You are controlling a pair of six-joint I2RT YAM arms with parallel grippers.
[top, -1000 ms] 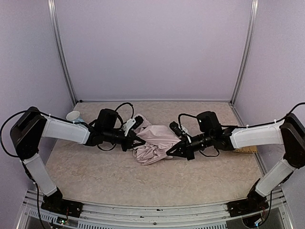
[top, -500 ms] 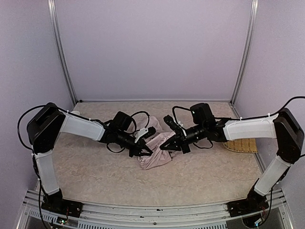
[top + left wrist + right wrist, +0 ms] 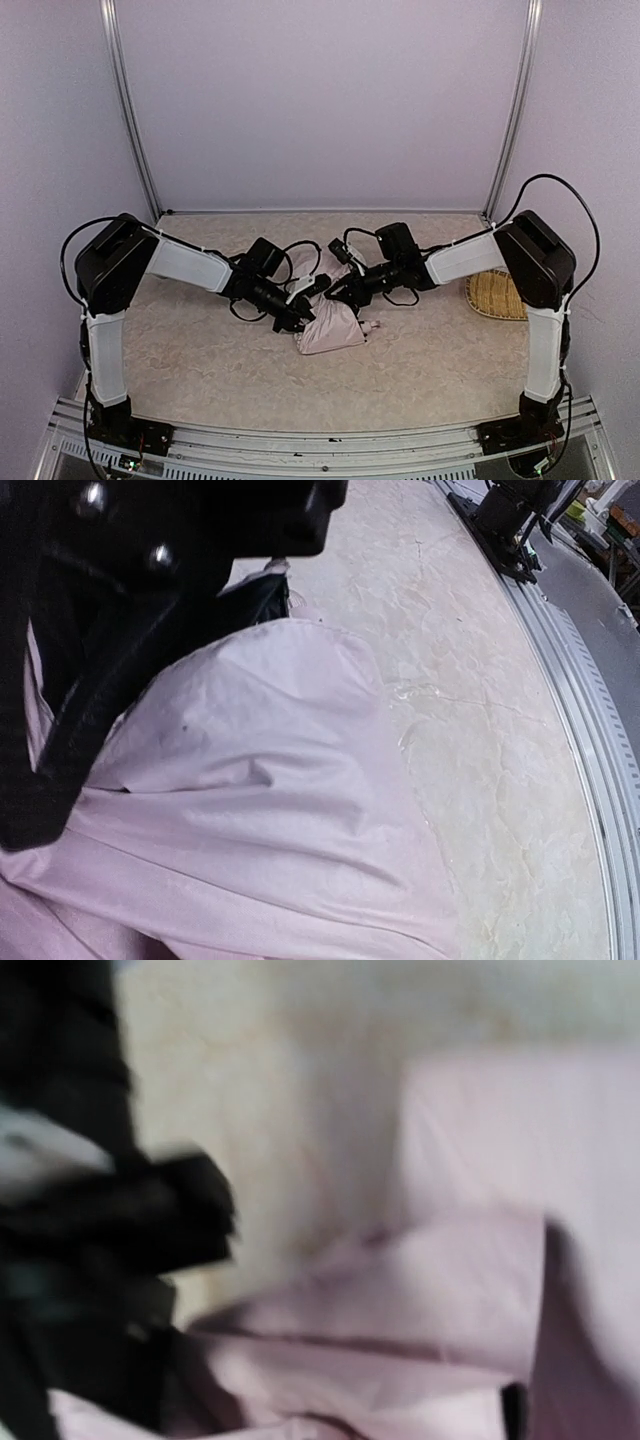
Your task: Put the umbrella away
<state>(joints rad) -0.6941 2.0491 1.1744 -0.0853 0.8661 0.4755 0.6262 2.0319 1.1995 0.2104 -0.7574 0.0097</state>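
The pale pink umbrella (image 3: 335, 328) lies as a crumpled bundle on the table's middle. A small pink piece sticks out at its right end. My left gripper (image 3: 312, 303) presses into its upper left side and my right gripper (image 3: 338, 292) into its top, the two almost touching. Pink fabric (image 3: 280, 800) fills the left wrist view under a black gripper part (image 3: 120, 630). The right wrist view is blurred, with pink folds (image 3: 480, 1290) beside a black shape (image 3: 100, 1260). The fabric hides both sets of fingertips, so neither gripper's opening shows.
A woven straw mat (image 3: 497, 296) lies at the table's right edge, behind the right arm. Black cables (image 3: 300, 262) loop over both wrists. Metal posts (image 3: 128, 110) stand at the back corners. A rail (image 3: 320, 445) runs along the near edge.
Both grippers have moved inward toward each other, the right one also slightly back. The umbrella has been squeezed from a wide spread into a smaller bundle. The right arm has uncovered the straw mat.
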